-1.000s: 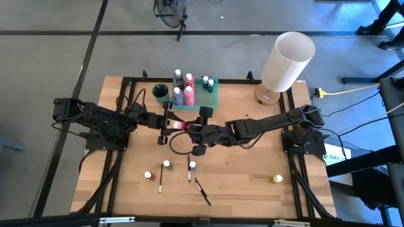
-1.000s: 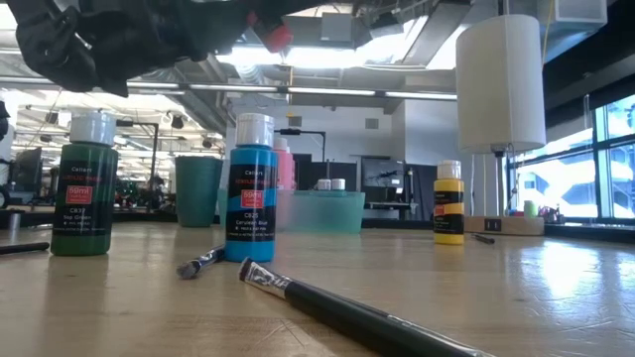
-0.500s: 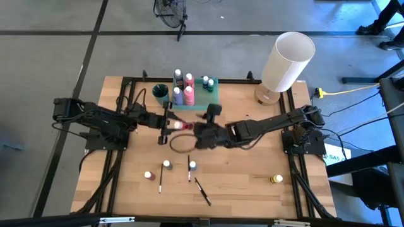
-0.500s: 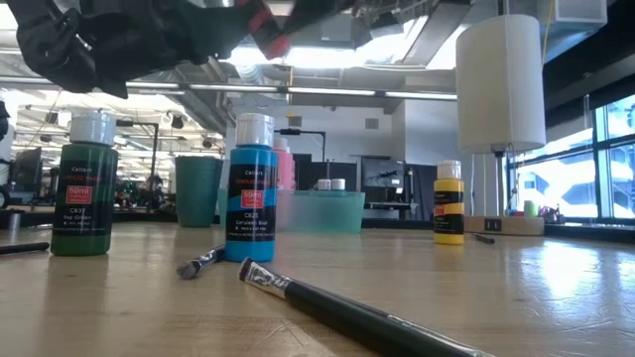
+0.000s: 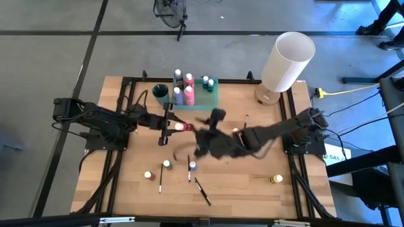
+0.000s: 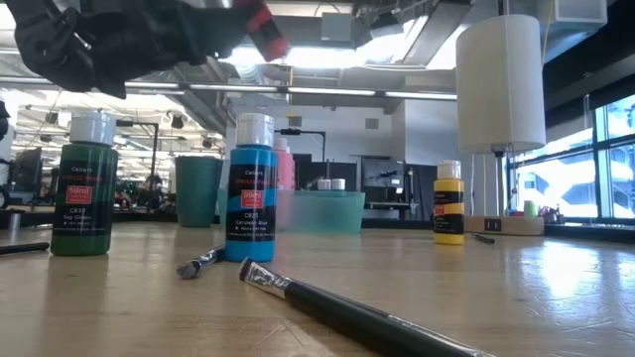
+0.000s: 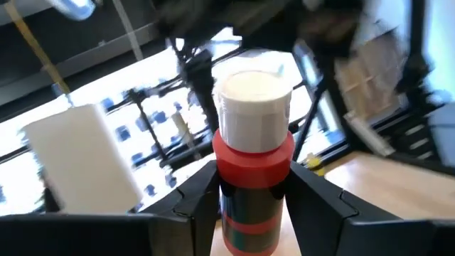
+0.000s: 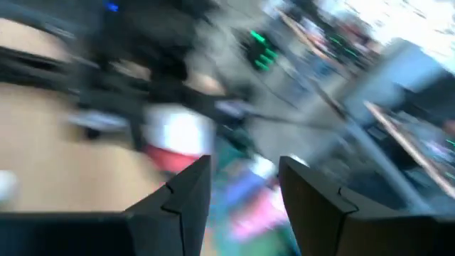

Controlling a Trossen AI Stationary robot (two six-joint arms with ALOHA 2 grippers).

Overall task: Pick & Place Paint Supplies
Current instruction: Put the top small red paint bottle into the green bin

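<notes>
A red paint bottle (image 7: 253,185) with a white cap sits in my left gripper (image 5: 170,126), above the table's middle and short of the green tray (image 5: 213,94). My right gripper (image 8: 245,167) is open with nothing in it, a little to the right of that bottle (image 5: 179,127). On the near table stand green (image 6: 83,188), blue (image 6: 251,188), yellow (image 6: 447,203) and red bottles. Thin dark brushes (image 5: 202,191) lie flat beside them. My left gripper pinches the red bottle's labelled body (image 7: 245,213), below the red shoulder, with one finger on each side. The fingers come roughly level from the table's left and lie along the bottle. The bottle is lifted clear, its white cap (image 7: 254,99) pointing toward the table's left.
The tray at the far middle holds several bottles, with a teal cup (image 5: 160,92) to its left. A big white lamp (image 5: 287,60) stands at the far right. One more brush (image 5: 245,120) lies right of centre. A cable hangs in a loop from my right arm.
My right gripper has drawn back from the red bottle toward the table's right, rising and turning as it went, still open. My left gripper has kept the bottle where it was.
</notes>
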